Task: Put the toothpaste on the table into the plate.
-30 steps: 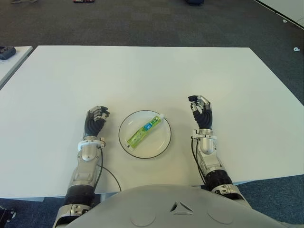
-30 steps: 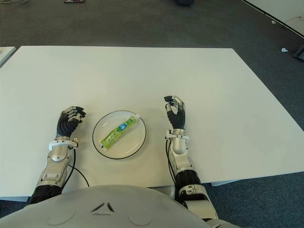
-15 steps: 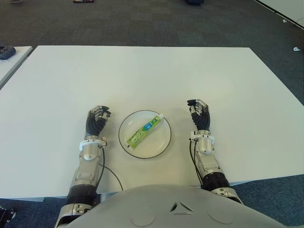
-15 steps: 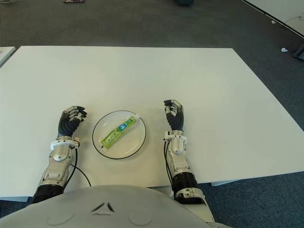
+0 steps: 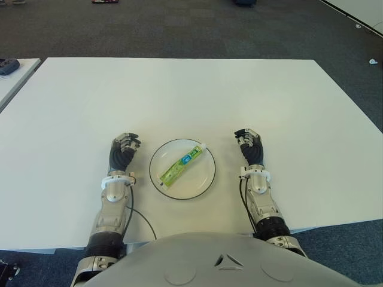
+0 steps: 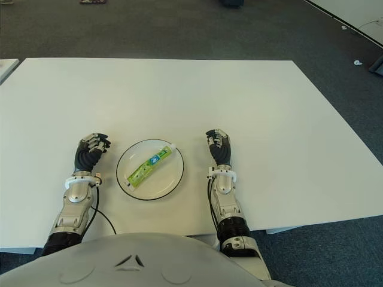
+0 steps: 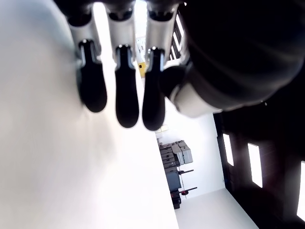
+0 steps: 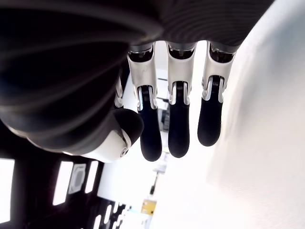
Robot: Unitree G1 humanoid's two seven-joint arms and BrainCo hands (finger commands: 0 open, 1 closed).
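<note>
Both hands, left (image 5: pixel 122 150) and right (image 5: pixel 249 146), are empty with fingers curled, the left on the white table (image 5: pixel 179 95) and the right a little above it, flanking the round white dark-rimmed plate (image 5: pixel 203 177) holding the green toothpaste tube (image 5: pixel 181 164).

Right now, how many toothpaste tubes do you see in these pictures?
1. The toothpaste tube lies diagonally in the plate, between the left hand and the right hand. Neither hand holds anything.
</note>
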